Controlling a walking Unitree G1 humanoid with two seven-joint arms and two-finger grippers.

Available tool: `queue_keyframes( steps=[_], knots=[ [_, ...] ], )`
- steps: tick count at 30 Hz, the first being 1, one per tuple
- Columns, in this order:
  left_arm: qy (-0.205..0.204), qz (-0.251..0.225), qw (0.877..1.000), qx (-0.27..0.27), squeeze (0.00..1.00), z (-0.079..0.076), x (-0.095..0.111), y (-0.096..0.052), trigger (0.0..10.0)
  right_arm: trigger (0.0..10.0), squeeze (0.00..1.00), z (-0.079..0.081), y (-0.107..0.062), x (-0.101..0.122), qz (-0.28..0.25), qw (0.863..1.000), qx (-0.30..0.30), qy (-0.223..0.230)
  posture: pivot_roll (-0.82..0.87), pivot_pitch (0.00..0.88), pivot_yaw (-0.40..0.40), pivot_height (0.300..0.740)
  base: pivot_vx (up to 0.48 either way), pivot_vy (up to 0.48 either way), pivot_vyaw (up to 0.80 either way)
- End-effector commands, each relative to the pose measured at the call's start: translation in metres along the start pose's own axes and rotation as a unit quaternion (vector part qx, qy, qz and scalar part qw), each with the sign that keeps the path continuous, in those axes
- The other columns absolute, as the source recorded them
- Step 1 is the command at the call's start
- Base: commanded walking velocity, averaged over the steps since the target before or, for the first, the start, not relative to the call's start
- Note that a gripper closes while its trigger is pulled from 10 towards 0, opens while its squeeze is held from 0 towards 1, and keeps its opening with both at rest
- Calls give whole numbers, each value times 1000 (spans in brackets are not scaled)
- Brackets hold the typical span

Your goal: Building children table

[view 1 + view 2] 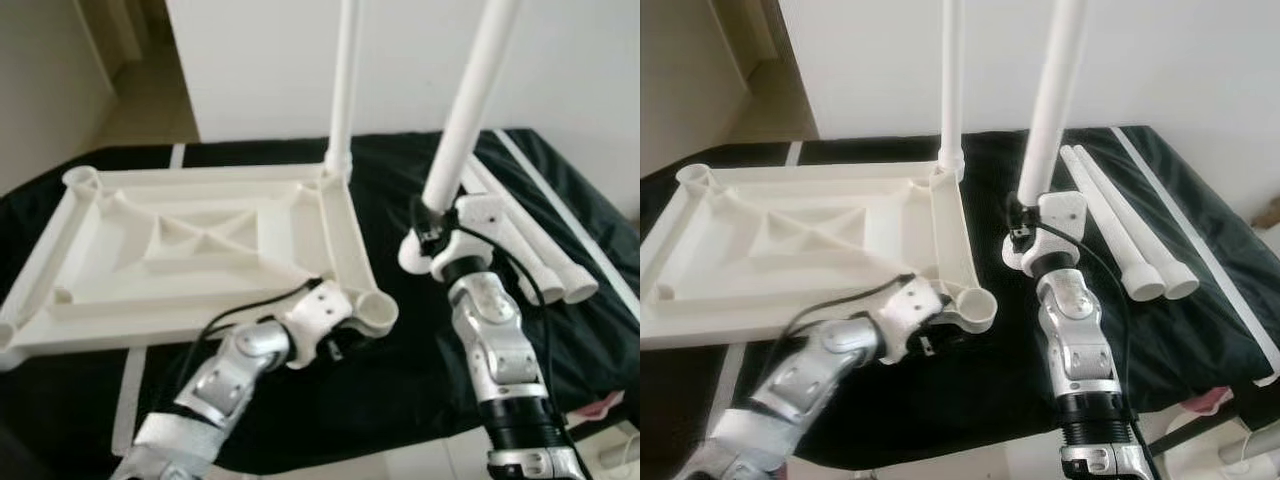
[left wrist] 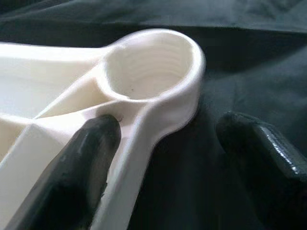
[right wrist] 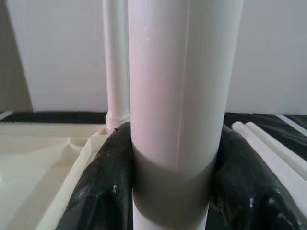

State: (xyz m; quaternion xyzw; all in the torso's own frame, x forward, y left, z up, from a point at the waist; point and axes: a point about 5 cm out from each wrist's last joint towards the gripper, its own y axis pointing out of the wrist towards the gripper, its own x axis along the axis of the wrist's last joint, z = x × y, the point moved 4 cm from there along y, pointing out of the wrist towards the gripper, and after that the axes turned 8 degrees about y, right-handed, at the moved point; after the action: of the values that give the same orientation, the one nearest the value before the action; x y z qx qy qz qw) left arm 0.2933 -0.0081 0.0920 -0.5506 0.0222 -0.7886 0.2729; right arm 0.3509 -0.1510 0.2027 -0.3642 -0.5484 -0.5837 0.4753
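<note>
1 leg (image 1: 343, 80) already stands upright in the far corner socket of the upturned white tabletop (image 1: 200, 250), which lies ribs-up on a black cloth (image 1: 420, 360). 2 spare legs (image 1: 1118, 225) lie side by side on the cloth, well apart from the tabletop on the robot's right.

Right gripper (image 3: 170, 191) clenched around a 4th leg (image 1: 470, 110), fingers (image 3: 103, 187) pressed on both sides; leg held near-upright, slightly tilted, its lower end above the cloth just beside the near corner socket (image 2: 148, 64).

Left gripper (image 2: 168, 158) spread apart astride the tabletop rim by that socket: 1 finger (image 2: 72, 172) touching the inner face, the other clear on the cloth side. Not yet bracing firmly.

Risks, as judged:
- Tilted leg may meet the socket off-axis and jam or cross-thread.
- Tabletop may slide on the slack cloth under a sideways push, since the left fingers are not closed on it.
- A swing of the held leg could knock the standing one.
</note>
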Motion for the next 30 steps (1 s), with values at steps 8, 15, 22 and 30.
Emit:
queue_keyframes(
  steps=[8, 15, 22, 30],
  knots=[
    [0, -38, 999, -24, 0, -22, 34, 42, 10000, 10000, 0, 0, 2, 8, -12, 999, -10, 34, -81, 2, 1, 740, 0, 0, 0],
    [-6, -85, 996, 38, 0, -1, 63, 51, 10000, 10000, 0, -1, 0, 8, -8, 998, -4, 60, -81, 0, 6, 740, 0, 0, 0],
    [-17, -138, 985, 99, 0, 32, 77, 28, 10000, 10000, 0, -3, -5, 15, -22, 997, 0, 72, -58, 0, -2, 740, 0, 0, 0],
    [-25, -156, 984, 82, 0, 32, 77, 10, 10000, 10000, 0, -6, -7, 20, -27, 998, -7, 64, -47, 0, -14, 740, 0, 0, 0]
  ],
)
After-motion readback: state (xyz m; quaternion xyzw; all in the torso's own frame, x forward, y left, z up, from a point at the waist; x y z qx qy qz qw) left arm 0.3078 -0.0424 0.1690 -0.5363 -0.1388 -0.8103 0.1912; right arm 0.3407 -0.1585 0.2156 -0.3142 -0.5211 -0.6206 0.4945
